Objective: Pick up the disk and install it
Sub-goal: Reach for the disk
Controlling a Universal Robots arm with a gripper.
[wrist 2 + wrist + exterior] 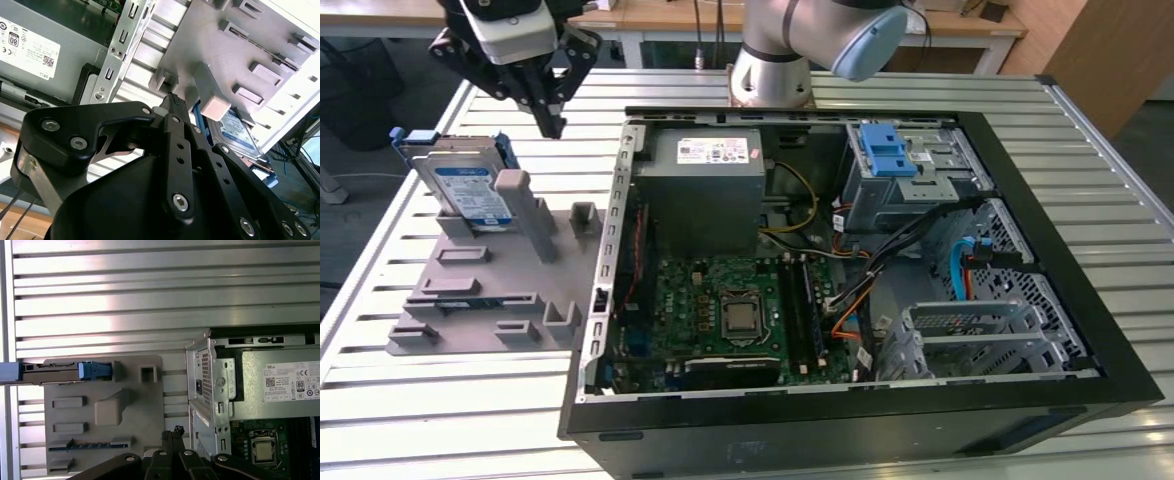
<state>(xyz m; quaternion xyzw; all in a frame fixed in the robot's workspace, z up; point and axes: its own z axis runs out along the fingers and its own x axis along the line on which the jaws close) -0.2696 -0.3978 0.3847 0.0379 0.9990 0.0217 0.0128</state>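
There are 1 bench (pixel 440 410), 1 open computer case (pixel 854 425), 1 grey fixture (pixel 467 300), 1 disk (pixel 464 195), 1 power supply (pixel 707 195), 1 drive cage (pixel 927 175) with 2 blue tabs (pixel 886 150), 1 motherboard (pixel 700 290) with 1 processor (pixel 743 318), 1 robot arm (pixel 787 50) and 1 pincer (pixel 554 125).

Exterior view: high, looking down on counter (pixel 454 420), open case (pixel 854 432), grey fixture (pixel 467 300) at its 9 o'clock. Both wrist views share the fixture; second wrist view nearer, oblique.

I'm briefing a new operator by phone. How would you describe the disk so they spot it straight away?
Find the open computer case on the slatted table; on the exterior view's left of it lies a grey fixture. The disk stands on edge at that fixture's far end. Unlike the grey posts beside it, it is silver metal with a blue-and-white label and blue rails.
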